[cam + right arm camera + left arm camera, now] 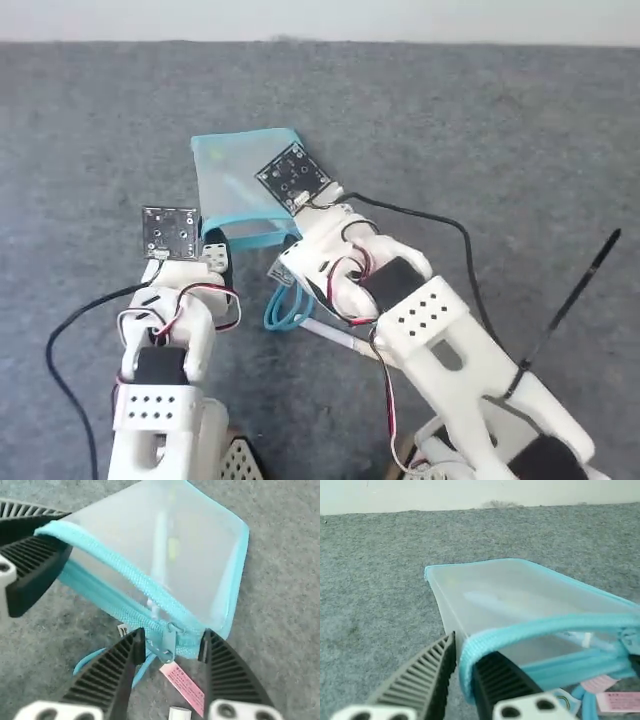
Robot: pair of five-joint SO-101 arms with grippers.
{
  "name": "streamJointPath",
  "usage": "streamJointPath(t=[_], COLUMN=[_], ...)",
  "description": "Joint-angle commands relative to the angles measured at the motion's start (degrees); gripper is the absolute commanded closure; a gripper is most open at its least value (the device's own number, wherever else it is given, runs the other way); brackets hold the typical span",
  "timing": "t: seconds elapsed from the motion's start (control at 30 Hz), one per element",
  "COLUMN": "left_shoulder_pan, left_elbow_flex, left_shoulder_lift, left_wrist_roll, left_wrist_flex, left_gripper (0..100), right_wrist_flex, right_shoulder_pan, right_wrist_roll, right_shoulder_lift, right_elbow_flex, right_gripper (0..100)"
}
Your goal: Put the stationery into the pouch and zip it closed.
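High view: clear, blue-trimmed pouch [240,185] lies on grey carpet [500,150] btwn both arms.

Left wrist view: left gripper [465,675] jaws clamped on the pouch's zip edge [530,627].

Right wrist view: right gripper [170,647] jaws apart, either side of zip pull [167,641]. Pink tag [182,685] nearby, print too small to read.

Grey carpet [520,130], pale wall [400,20] along its far edge

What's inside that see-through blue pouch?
Through the frosted wall of the pouch you can see a pale pen-like stick with a yellowish spot beside it. The frosting blurs them, so exactly what they are, or whether more lies inside, cannot be told.
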Motion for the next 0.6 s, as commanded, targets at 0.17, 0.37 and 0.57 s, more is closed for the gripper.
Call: streamJointPath(t=[0.17,0.37,0.57], left_shoulder_pan=[0.3,0.3,0.3], left_elbow_flex=[-1.0,-1.0,-1.0], left_shoulder_lift=[0.7,0.8,0.9], left_wrist_roll=[-0.6,-0.6,-0.6], left_wrist_flex=[-1.6,-1.6,-1.6], left_gripper=[99,99,99], right_wrist_flex=[4.0,1.9,-0.5], right_shoulder_pan=[-0.7,-0.7,-0.4], right_wrist_roll=[-0.7,-0.7,-0.7], right_shoulder_lift=[-9.4,-12.2,-12.4], right_elbow_flex=[-0.4,4.5,7.4], right_gripper=[82.5,82.5,82.5])
